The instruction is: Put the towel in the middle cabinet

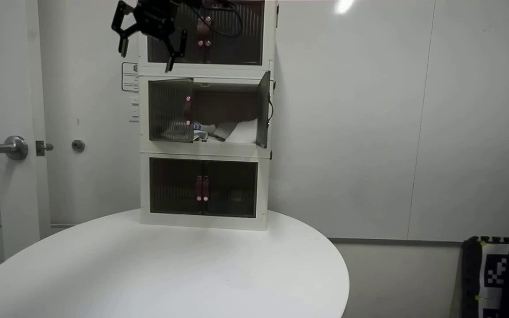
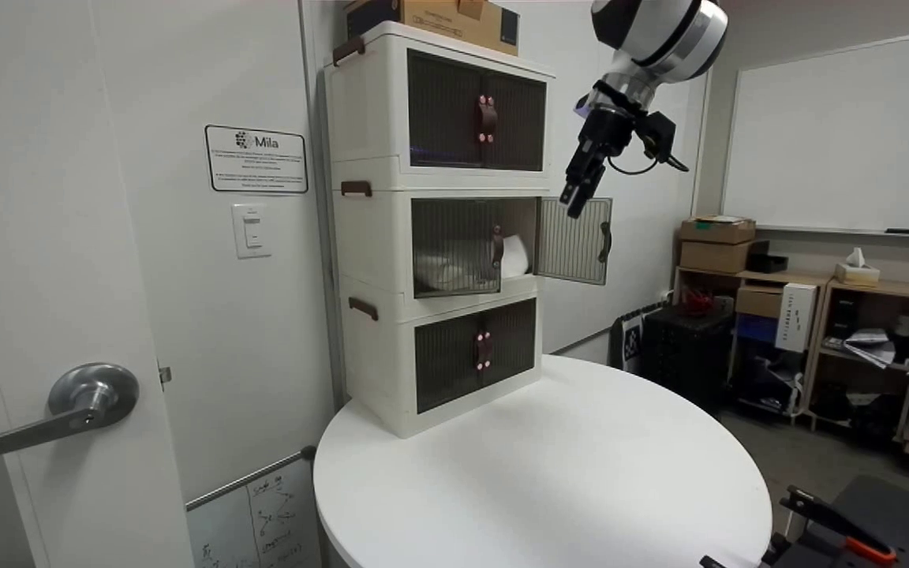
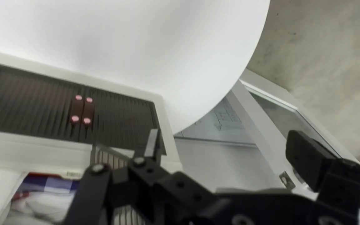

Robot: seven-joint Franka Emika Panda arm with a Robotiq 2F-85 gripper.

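Observation:
The middle cabinet (image 1: 206, 150) of a white three-box stack also shows in an exterior view (image 2: 372, 244) and the wrist view (image 3: 36, 154). Its right door (image 1: 263, 110) stands wide open; its left door (image 1: 168, 110) is ajar. White cloth (image 1: 243, 131), likely the towel, lies inside at the right. The wrist view shows crumpled white cloth (image 3: 47, 204) and a blue-and-white checked cloth (image 3: 56, 184) inside the cabinet. The left part is behind ribbed glass. My gripper (image 1: 146, 57) is open and empty, in the air in front of the stack, level with the upper box. It also shows in the wrist view (image 3: 225, 137).
The top cabinet (image 2: 474, 110) and bottom cabinet (image 1: 203, 187) have shut doors. A cardboard box (image 2: 454, 24) sits on top. The stack stands on a round white table (image 1: 192, 269) against the wall. A door with a lever handle (image 2: 91, 402) is beside it.

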